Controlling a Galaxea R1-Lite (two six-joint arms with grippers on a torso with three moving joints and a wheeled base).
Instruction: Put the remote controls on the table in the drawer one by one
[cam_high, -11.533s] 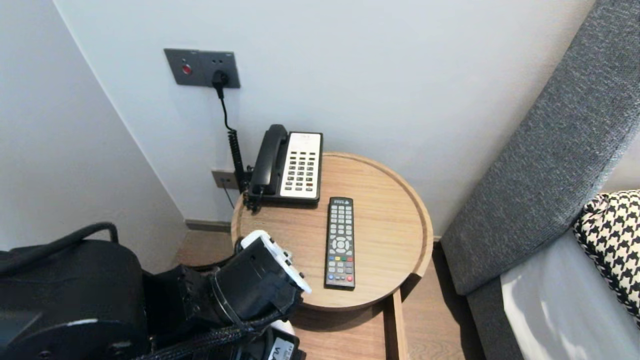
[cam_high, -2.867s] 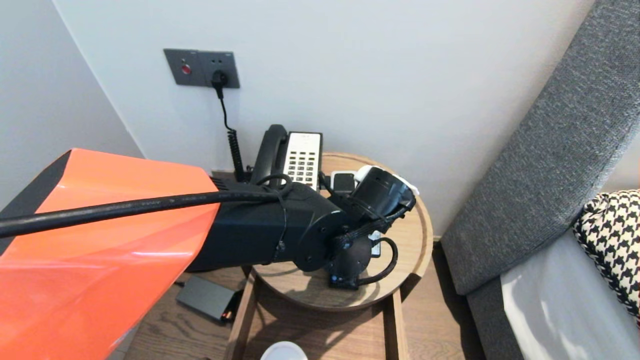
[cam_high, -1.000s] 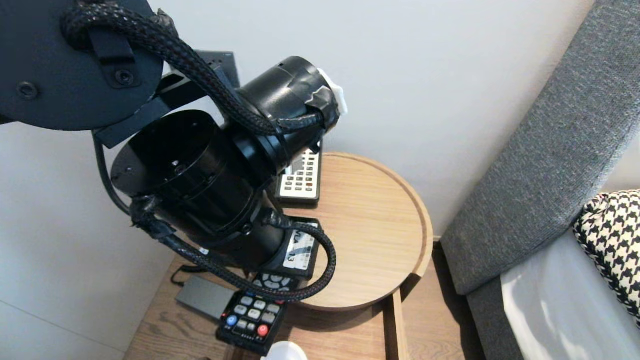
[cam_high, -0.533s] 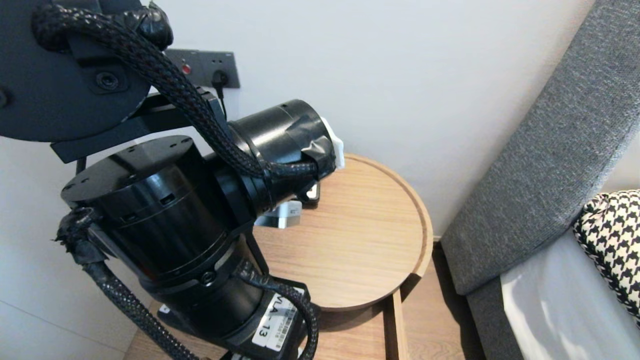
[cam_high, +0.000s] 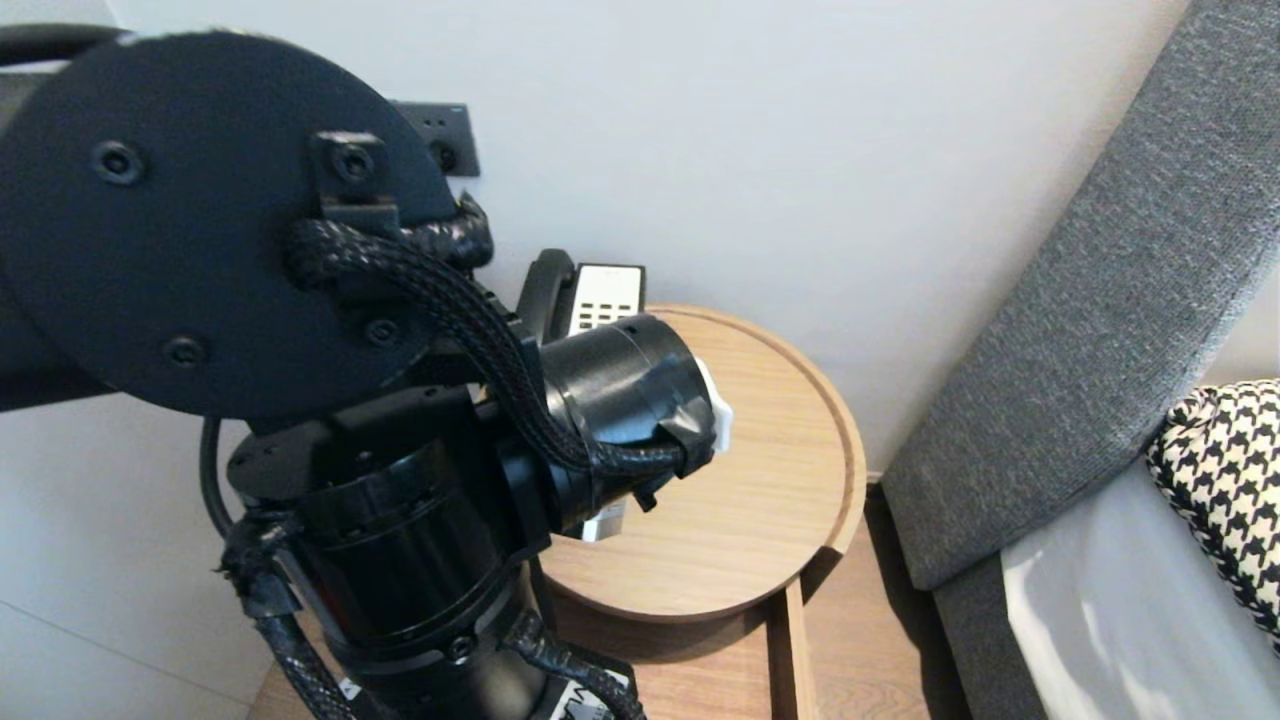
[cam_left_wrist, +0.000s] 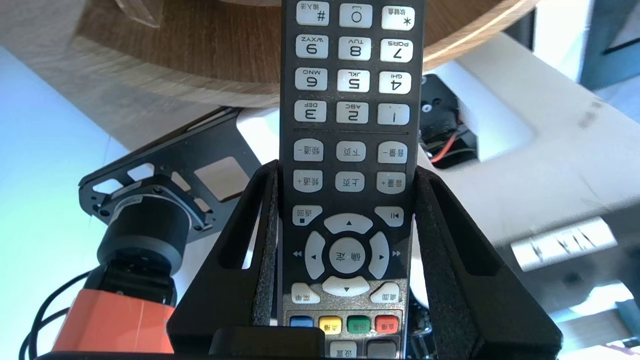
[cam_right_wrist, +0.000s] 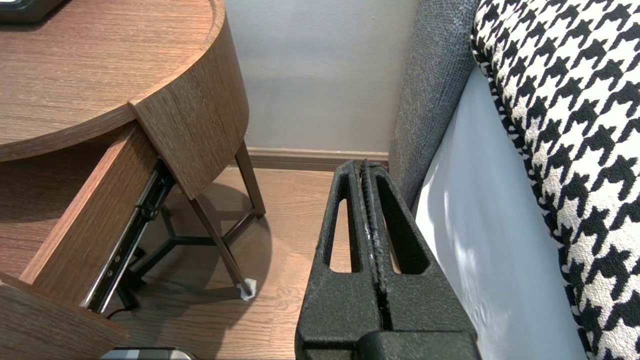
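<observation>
Black remote (cam_left_wrist: 350, 125) lengthwise between fingers (cam_left_wrist: 442, 225) of left gripper (cam_left_wrist: 346, 170), number end toward table (cam_left_wrist: 200, 65)

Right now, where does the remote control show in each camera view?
Head view: not visible; the left arm covers that side.
Left wrist view: remote control runs up the middle, clamped in the left gripper.
Right wrist view: not in it.
Shared landmark: the round wooden table, in all three views.
</observation>
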